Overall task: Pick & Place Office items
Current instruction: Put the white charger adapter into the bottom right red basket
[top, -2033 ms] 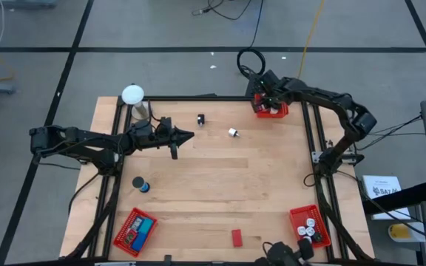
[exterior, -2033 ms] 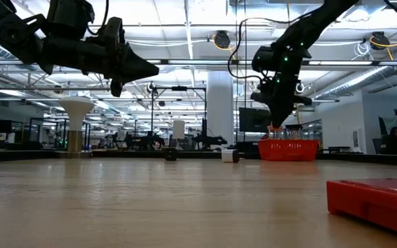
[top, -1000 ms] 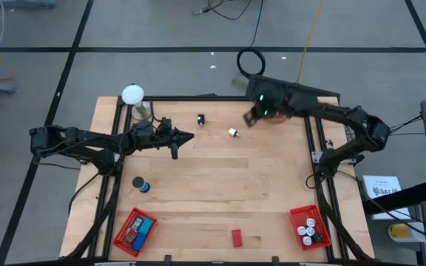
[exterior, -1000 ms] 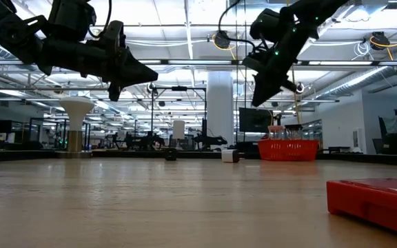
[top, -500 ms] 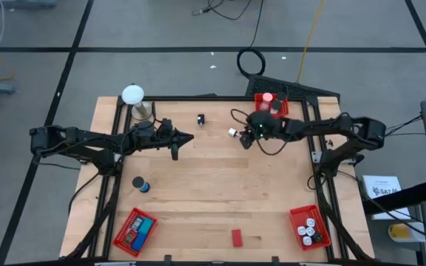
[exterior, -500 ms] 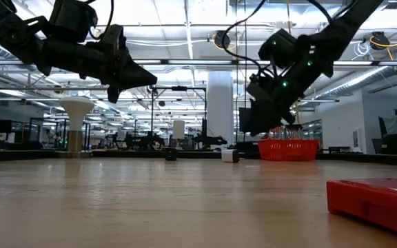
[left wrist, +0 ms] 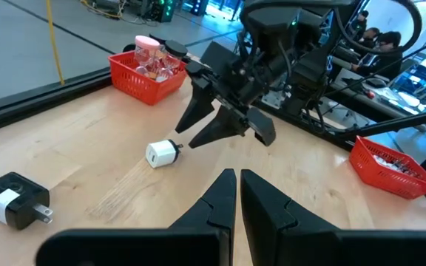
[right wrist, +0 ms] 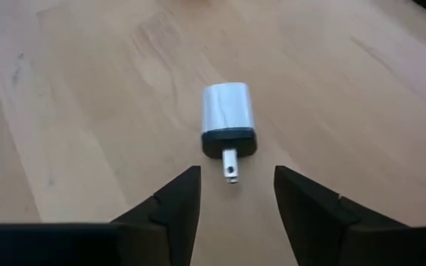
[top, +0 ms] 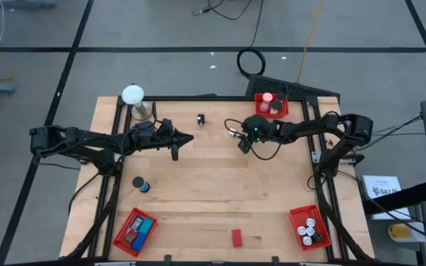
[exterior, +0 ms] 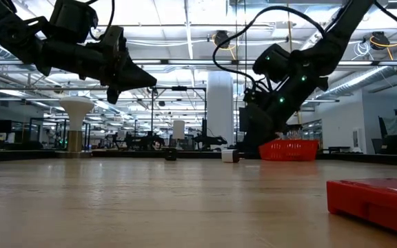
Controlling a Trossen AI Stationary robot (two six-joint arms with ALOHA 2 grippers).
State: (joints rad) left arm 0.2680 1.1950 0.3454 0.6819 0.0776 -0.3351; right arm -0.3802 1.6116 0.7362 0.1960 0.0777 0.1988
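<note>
R gripper low over the table's far middle, fingers spread, white charger plug lying just ahead between the tips, not touching. L gripper clenched w/ nothing in it, hovering well left of the plug.

The whole pale wooden tabletop is seen from straight overhead. It is viewed level from its surface by the low camera, facing the room. The small white plug-in charger is seen close by the right wrist camera and farther off by the left wrist camera.
</note>
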